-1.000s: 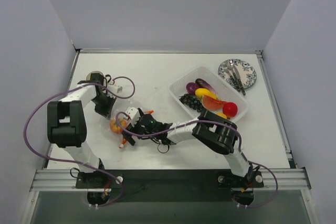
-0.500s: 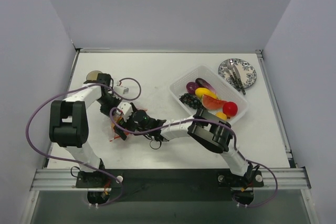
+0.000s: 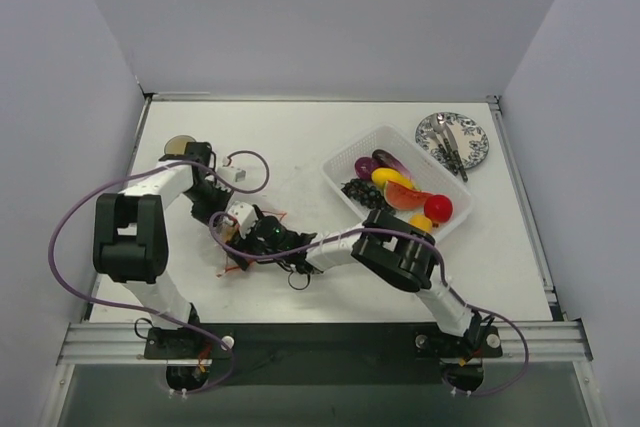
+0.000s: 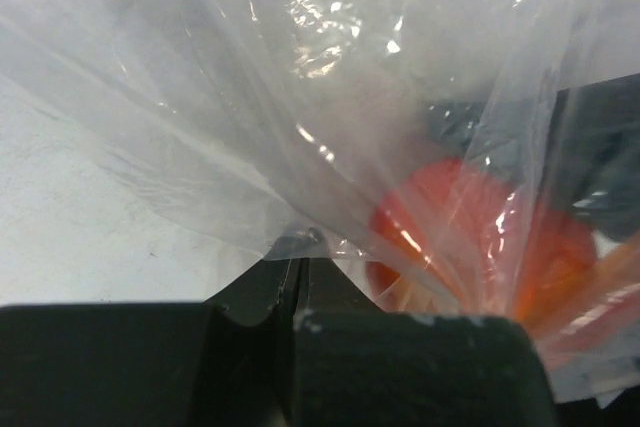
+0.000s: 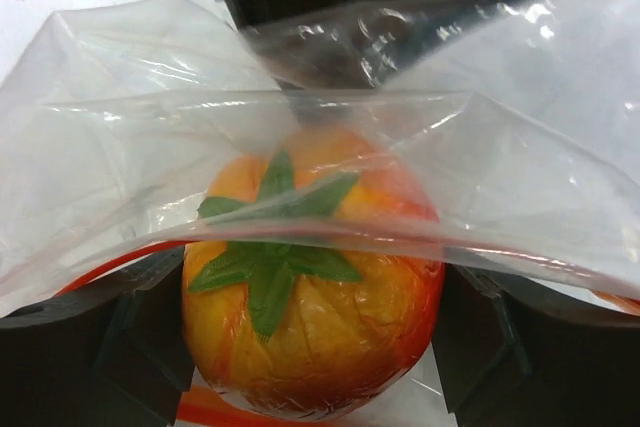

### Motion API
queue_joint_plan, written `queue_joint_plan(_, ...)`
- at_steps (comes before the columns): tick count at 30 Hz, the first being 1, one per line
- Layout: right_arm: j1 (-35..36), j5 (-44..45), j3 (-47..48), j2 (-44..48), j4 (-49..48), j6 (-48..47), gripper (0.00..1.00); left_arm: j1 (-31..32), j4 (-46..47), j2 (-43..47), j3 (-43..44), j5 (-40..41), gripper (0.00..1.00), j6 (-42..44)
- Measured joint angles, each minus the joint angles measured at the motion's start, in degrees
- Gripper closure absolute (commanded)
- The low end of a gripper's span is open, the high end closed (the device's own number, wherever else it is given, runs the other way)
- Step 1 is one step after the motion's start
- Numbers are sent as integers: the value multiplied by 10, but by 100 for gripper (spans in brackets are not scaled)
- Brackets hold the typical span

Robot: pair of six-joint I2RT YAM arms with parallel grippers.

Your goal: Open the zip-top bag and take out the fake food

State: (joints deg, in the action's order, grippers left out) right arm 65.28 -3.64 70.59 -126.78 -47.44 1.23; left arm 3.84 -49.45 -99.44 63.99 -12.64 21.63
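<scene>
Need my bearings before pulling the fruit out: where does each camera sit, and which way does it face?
Top: fixed above and behind the bases, looking down on the table, tray and plate; left arm and right arm show, wrists meeting.
Left wrist: on the left arm, facing the bag close up; left end effector shut on its film.
Right wrist: on the right arm, facing the orange fruit inside the bag; right end effector straddles it.
Shared: both wrist views show the orange fruit through the bag.

White table (image 3: 300, 137), clear tray (image 3: 342, 167), patterned plate (image 3: 478, 142) bearing cutlery (image 3: 447, 147), tan disc (image 3: 178, 144)
</scene>
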Motion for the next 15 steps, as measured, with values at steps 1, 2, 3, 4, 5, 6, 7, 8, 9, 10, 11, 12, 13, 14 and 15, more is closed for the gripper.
queue_joint_plan(1,0,4,-12,8,-4,0,28,-2,0,0,-1,0,100,0)
queue_joint_plan(2,-1,9,-26,18,-4,0,30,-7,0,0,-2,0,100,1)
queue_joint_plan(3,-2,15,-45,33,-7,-1,30,-15,0,0,-2,-1,100,4)
queue_joint_plan(4,-2,23,-68,51,-9,-2,31,-26,0,0,-3,-1,100,6)
queue_joint_plan(5,-3,31,-89,71,-8,-2,31,-42,0,0,-3,-1,100,10)
queue_joint_plan(6,-5,39,-111,94,-9,-3,31,-59,-1,0,-2,-1,100,13)
queue_joint_plan(7,-6,47,-133,118,-10,-3,31,-76,-1,-1,-2,-1,100,16)
queue_joint_plan(8,-8,55,-156,145,-10,-3,30,-92,-1,-2,0,0,100,17)
queue_joint_plan(9,-10,63,-172,167,-11,-4,29,-104,-1,-3,2,0,100,18)
queue_joint_plan(10,-13,72,-193,194,-13,-5,29,-115,-1,-5,6,1,100,19)
queue_joint_plan(11,-16,82,-212,221,-14,-5,28,-122,0,-7,9,2,100,19)
queue_joint_plan(12,-21,92,-228,247,-12,-5,28,-125,0,-8,12,3,100,19)
queue_joint_plan(13,-28,102,-241,269,-11,-6,28,-125,0,-9,16,2,100,19)
queue_joint_plan(14,-37,110,-250,288,-7,-7,28,-120,0,-9,18,2,100,17)
queue_joint_plan(15,-48,119,-259,307,-2,-7,29,-115,0,-9,21,2,100,14)
